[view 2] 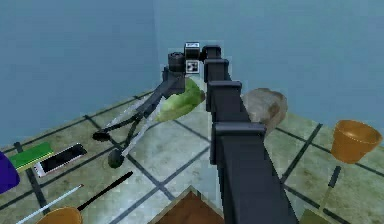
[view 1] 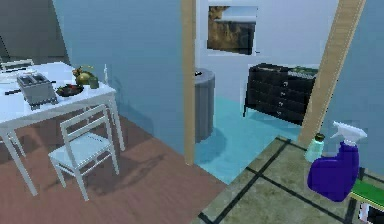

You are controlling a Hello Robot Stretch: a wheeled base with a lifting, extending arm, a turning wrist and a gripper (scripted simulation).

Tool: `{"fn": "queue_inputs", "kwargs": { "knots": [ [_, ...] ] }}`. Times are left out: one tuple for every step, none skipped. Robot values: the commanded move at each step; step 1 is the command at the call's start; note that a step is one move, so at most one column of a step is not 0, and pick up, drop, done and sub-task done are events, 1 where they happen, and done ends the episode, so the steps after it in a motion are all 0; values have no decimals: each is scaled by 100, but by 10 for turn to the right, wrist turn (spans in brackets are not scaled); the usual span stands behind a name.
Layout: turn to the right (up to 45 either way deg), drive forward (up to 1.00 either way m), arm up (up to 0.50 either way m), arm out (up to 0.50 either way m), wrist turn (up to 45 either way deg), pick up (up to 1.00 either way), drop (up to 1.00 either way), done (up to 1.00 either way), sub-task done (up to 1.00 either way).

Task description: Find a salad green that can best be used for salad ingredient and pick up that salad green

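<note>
On the tiled countertop (view 2: 150,165) in the arm side view, a pale green leafy lump, likely the salad green (view 2: 184,100), sits beside the dark arm bar (view 2: 235,135). The gripper (view 2: 108,145) reaches down and left from the white marker squares (view 2: 190,60), its thin fingers (view 2: 130,122) slanting over the tiles. The green lump lies right at the gripper's body, and I cannot tell whether the gripper holds anything.
Around it on the counter are a brown round lump (view 2: 265,105), an orange bowl (view 2: 352,140), a black flat device (view 2: 60,160) and a blue spray bottle (view 1: 335,165). Ahead stand a white table (view 1: 70,110) with a toaster (view 1: 38,90), a chair (view 1: 85,145), a grey bin (view 1: 203,105) and a black dresser (view 1: 282,90).
</note>
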Motion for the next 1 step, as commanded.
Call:
{"fn": "queue_inputs", "kwargs": {
  "knots": [
    [0, 0, 0, 0, 450, 0, 0, 0, 0]
  ]
}}
